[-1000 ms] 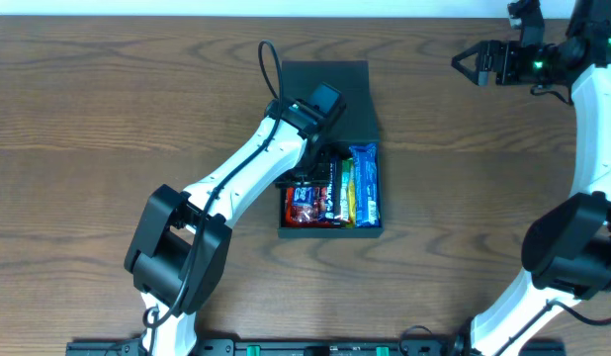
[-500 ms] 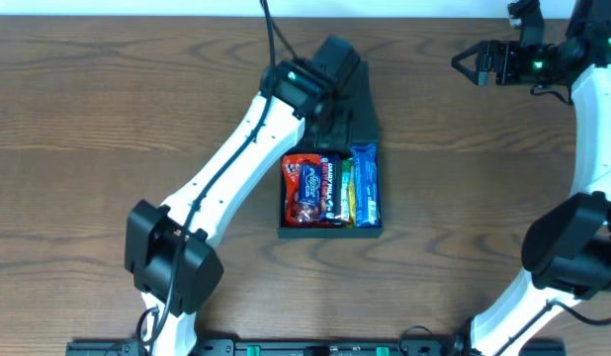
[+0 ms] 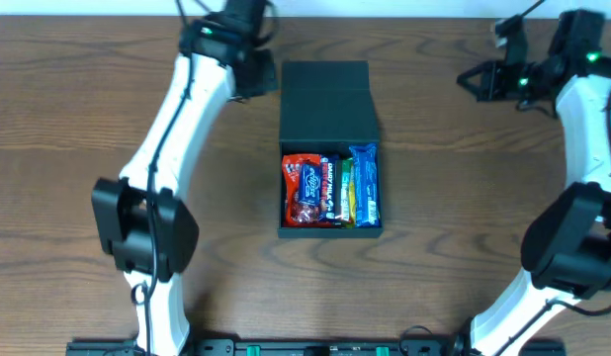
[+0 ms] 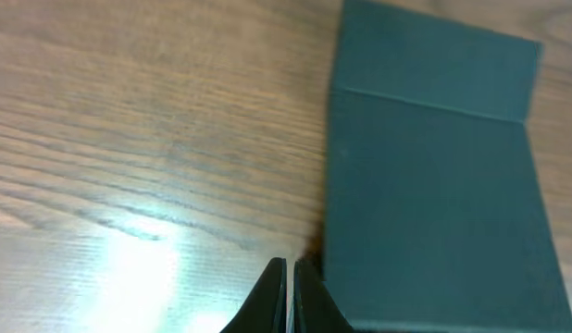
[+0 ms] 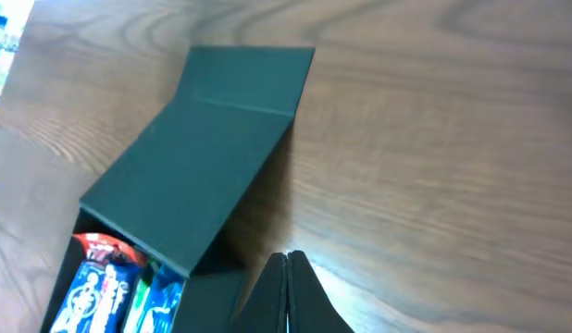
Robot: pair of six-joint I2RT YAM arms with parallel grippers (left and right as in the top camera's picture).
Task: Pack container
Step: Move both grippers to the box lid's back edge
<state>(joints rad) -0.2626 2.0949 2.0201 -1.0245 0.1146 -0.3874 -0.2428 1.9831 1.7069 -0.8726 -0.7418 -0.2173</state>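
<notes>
The dark green-black container (image 3: 325,104) stands mid-table with its flap lid laid back toward the far side. Its open compartment holds a red snack packet (image 3: 305,188), a green bar (image 3: 346,194) and a blue bar (image 3: 365,185) side by side. My left gripper (image 3: 259,76) hovers just off the lid's far-left corner, shut and empty; in the left wrist view its tips (image 4: 289,265) meet beside the lid (image 4: 434,185). Far to the right, my right gripper (image 3: 471,79) is shut with nothing in it, its tips (image 5: 288,256) above bare wood near the container (image 5: 203,157).
Brown wood table (image 3: 88,198) lies all around the container. The left arm (image 3: 167,129) runs along the left side and the right arm (image 3: 592,148) down the right edge. A dark rail (image 3: 305,346) lines the near edge.
The left arm rose from above the container, swung to the far left of the lid and its gripper closed. The red packet now lies uncovered in the box. The right gripper closed.
</notes>
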